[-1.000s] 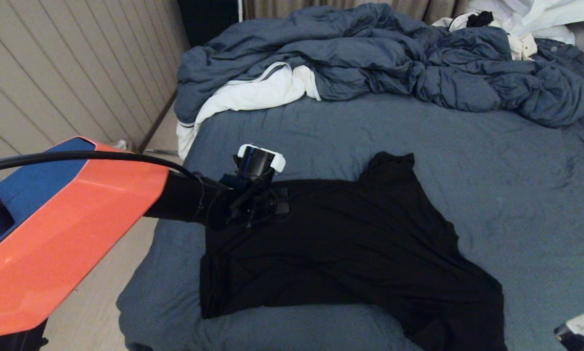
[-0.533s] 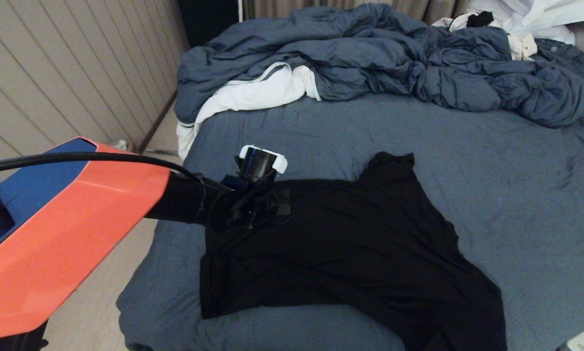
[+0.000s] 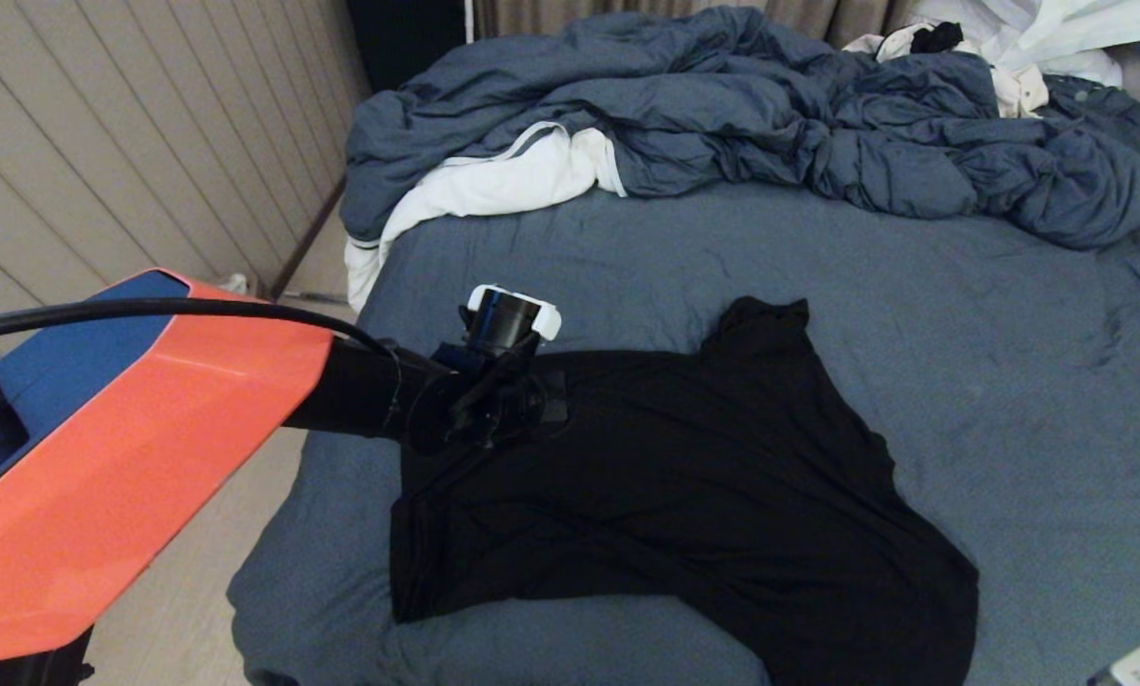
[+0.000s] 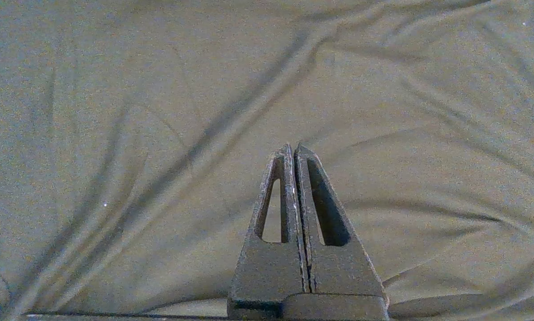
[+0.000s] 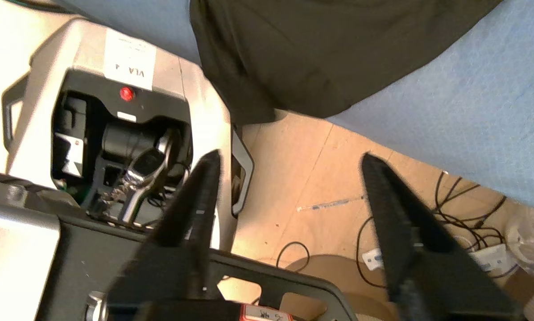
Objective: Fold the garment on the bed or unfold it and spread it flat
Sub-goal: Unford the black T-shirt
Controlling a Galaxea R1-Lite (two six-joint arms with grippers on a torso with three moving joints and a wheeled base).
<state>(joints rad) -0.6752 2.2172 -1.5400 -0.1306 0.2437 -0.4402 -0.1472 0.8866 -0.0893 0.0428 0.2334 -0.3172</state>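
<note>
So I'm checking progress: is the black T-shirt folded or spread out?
Spread, not folded: the garment lies open on the bed, wrinkled, its near corner hanging off the edge. The shut left gripper is over it.

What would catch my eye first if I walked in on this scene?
A black T-shirt lies spread on the slate-blue bed, its near corner hanging over the edge. The left gripper, shut, sits on the shirt's left side, and a rumpled blue duvet is heaped at the far end.
</note>
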